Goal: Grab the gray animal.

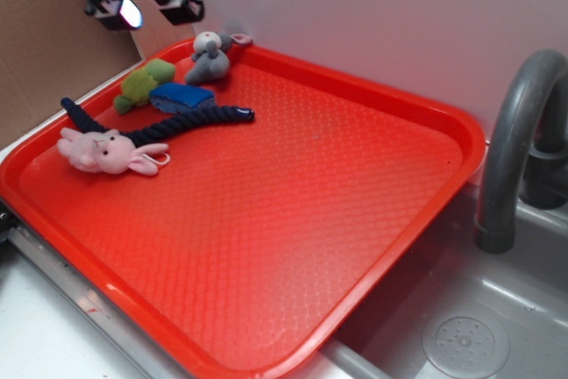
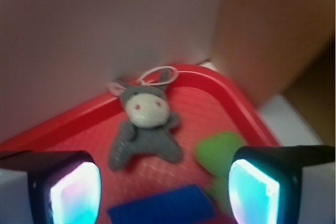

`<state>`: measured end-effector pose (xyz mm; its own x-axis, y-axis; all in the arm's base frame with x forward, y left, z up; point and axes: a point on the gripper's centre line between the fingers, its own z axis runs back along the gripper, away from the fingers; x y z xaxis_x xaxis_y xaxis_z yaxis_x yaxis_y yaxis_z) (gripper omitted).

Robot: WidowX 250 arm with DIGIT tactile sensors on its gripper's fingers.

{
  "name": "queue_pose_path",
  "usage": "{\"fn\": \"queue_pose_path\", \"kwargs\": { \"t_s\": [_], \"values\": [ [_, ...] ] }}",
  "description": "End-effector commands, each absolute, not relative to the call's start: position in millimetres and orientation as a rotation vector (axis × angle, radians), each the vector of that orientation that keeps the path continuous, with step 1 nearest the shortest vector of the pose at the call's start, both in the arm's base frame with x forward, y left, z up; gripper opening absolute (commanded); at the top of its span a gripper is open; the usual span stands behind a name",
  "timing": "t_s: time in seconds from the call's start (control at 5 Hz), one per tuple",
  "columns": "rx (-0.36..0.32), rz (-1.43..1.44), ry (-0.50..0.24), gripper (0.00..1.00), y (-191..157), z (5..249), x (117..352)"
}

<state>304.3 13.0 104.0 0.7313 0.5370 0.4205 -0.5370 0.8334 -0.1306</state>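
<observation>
the gripper (image 2: 160, 182) hangs with its fingers (image 2: 68, 187) spread apart and holding nothing, while the gray animal (image 2: 144, 127) lies ahead of and between them on the red tray (image 2: 236, 103), untouched.

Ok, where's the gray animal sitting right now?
The gray animal lies at the tray's far corner by the wall in the exterior view, just beyond the green plush and blue pad.

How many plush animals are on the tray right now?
3: the gray animal at the tray's far rim, the green plush beside the blue pad, and the pink plush near the left edge. None looks hidden.
</observation>
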Motion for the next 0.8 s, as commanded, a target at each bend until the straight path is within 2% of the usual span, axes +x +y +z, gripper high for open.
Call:
{"fn": "queue_pose_path", "kwargs": {
  "t_s": [0.0,0.2,0.4,0.6],
  "values": [
    [-0.054,0.548,-0.496,1.0,33,69,346],
    [-0.019,0.512,-0.49,1.0,28,57,356],
    [0.021,0.45,-0.488,0.0,12,60,352],
    [0.051,0.403,-0.465,0.0,-4,81,340]
  ]
}}
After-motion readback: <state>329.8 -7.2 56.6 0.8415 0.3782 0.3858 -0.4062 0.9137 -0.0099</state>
